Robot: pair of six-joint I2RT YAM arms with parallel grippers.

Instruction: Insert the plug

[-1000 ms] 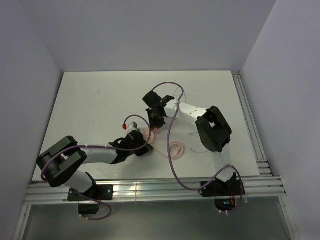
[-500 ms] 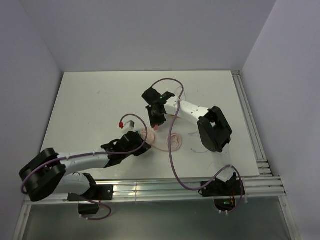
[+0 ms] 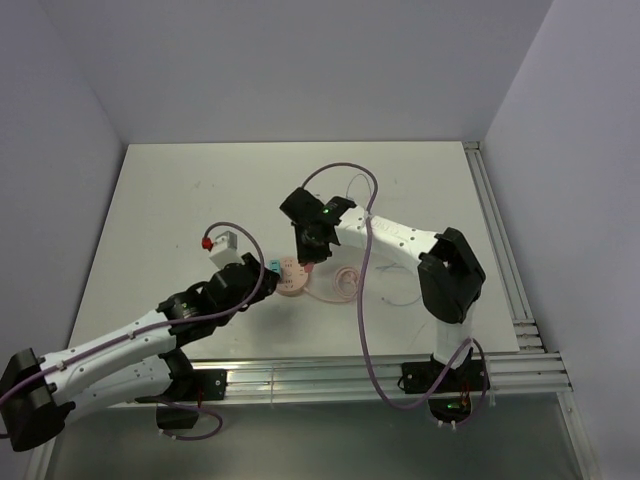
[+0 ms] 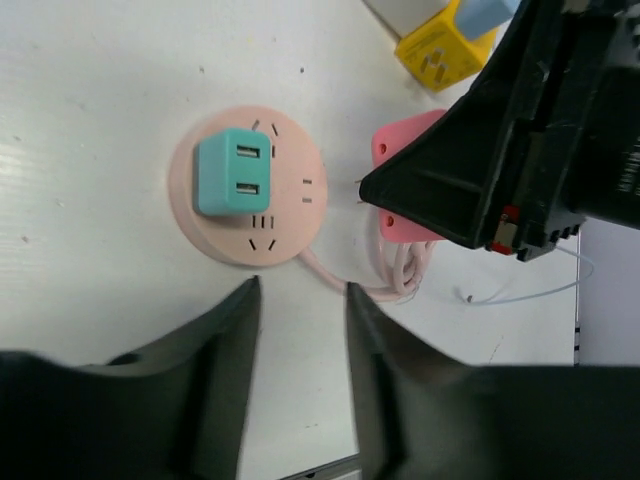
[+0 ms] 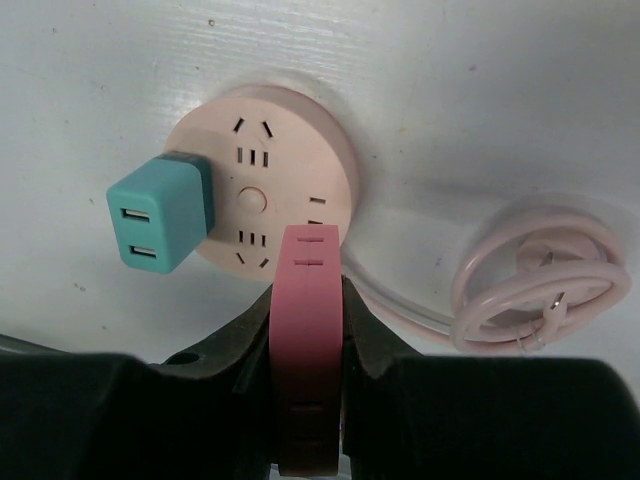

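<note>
The right jaws are gripping the pink plug [image 5: 307,270], its long axis pointing at the round socket hub [image 5: 300,140] lying on the surface just ahead. The left jaws are hanging open and empty nearby.

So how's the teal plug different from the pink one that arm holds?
The teal plug sits pushed into the round socket, untouched; the pink plug is pinched in the right gripper, not plugged in. The teal plug is a chunky block with two slots; the pink plug looks slim and flat. Both are by that socket.
</note>
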